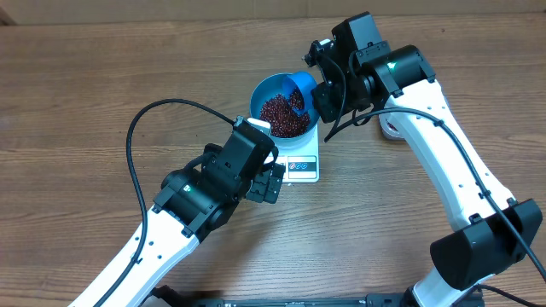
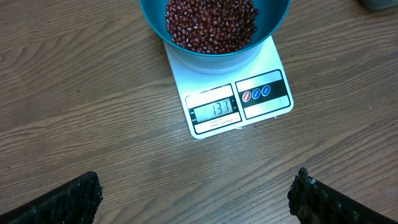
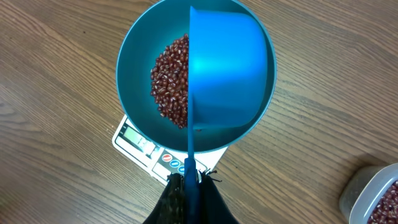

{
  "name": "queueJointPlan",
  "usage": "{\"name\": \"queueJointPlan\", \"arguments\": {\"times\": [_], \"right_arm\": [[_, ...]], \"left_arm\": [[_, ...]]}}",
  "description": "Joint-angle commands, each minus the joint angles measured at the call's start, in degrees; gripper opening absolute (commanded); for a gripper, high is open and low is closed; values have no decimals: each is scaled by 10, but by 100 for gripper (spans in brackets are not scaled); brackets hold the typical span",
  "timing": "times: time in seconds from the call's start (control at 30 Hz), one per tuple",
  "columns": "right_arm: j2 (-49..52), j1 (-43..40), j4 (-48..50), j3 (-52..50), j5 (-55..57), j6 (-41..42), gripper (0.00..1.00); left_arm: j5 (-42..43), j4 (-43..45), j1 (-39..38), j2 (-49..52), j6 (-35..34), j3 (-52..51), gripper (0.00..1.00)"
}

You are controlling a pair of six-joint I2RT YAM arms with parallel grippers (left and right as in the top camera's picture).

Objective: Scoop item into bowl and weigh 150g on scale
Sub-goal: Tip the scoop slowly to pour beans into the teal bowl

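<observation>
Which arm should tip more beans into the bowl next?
Probably right. The right hand grips the blue scoop over the bowl on the scale; the left hand is open and empty.

The tabletop (image 1: pixel 85 102) is evenly and softly lit from above; faint shadows are cast, and all views are rendered sharply.
</observation>
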Motion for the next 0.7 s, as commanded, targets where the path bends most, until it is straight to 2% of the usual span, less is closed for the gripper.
{"name": "queueJointPlan", "arguments": {"times": [0.0,0.67], "right_arm": [[-25,2,5,20,3,6,4],[-25,2,5,20,3,13,4]], "left_arm": [[-4,2,3,-7,-2,13,100],[-4,2,3,-7,-2,13,100]]}}
